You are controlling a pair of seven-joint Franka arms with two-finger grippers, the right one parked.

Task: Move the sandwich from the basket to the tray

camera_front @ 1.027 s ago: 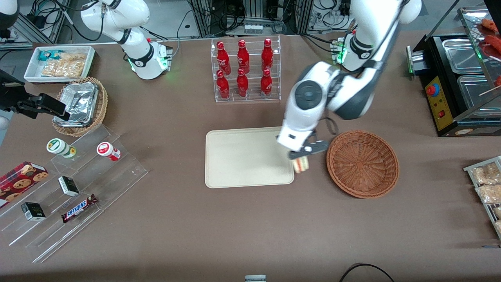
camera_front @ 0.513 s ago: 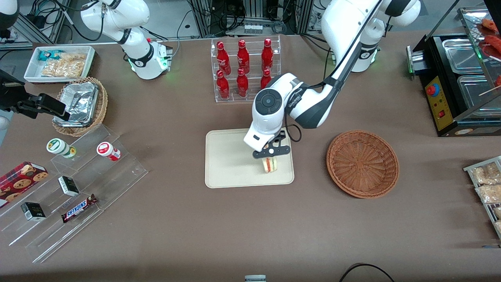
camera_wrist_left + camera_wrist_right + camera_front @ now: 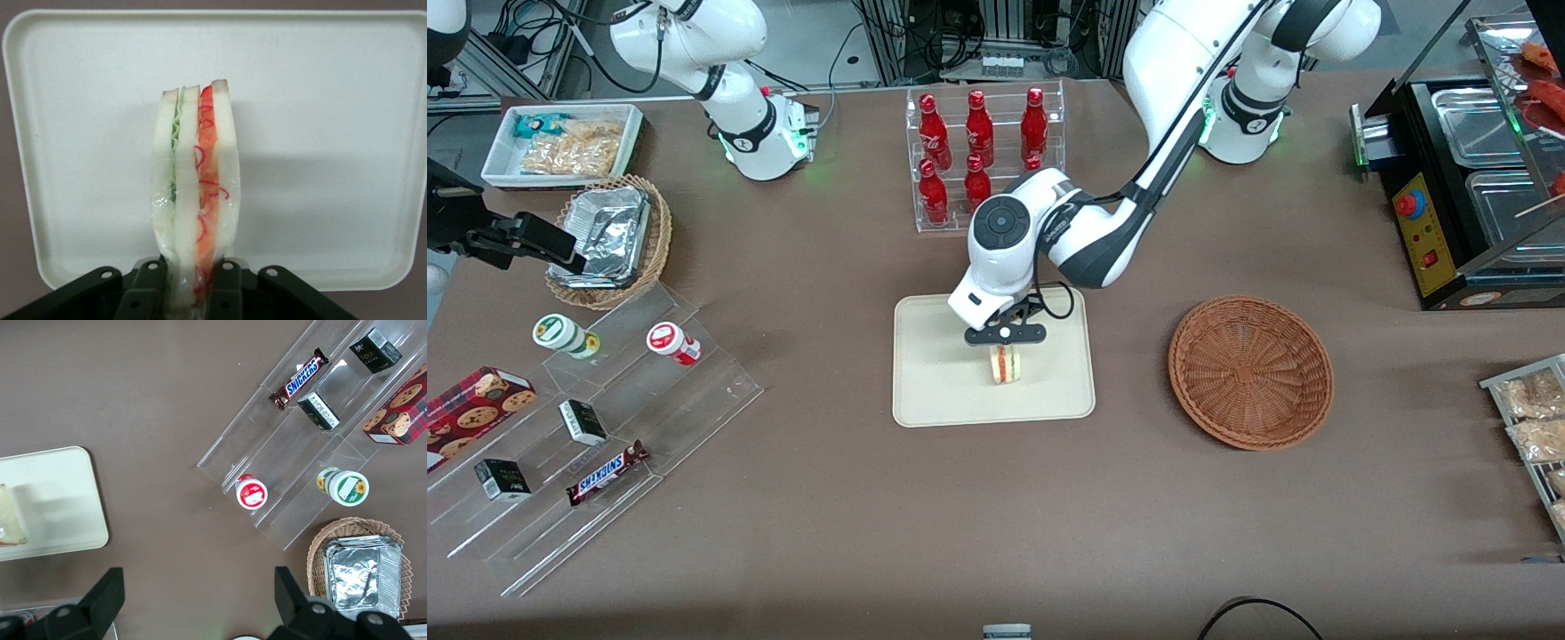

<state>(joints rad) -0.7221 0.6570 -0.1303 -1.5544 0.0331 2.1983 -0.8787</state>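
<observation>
The two dark fingers point(image 3: 151, 287) are pressed in on either side of the sandwich point(image 3: 193, 200), pinching its base so the wedge stands out from them with its cut edge showing: pale bread, a green layer on one side and an orange-red layer on the other, all under clear wrap. The gripper point(image 3: 1004, 341) hangs over the middle of the tray point(image 3: 925, 391), and the sandwich point(image 3: 1005, 364) held in it sits just nearer the front camera than the fingers; from the pictures I cannot tell whether it touches the tray's surface or hangs just above it. The cream tray point(image 3: 80, 100) spreads out on all sides of the sandwich, its low rim and rounded corners well apart from the fingers. Farther out, toward the working arm's end of the table, the reddish-brown basket point(image 3: 1251, 371) lies bare inside, apart from the tray. Farther from the front camera than the gripper stands a clear rack of red bottles point(image 3: 978, 151), partly covered by the arm.
</observation>
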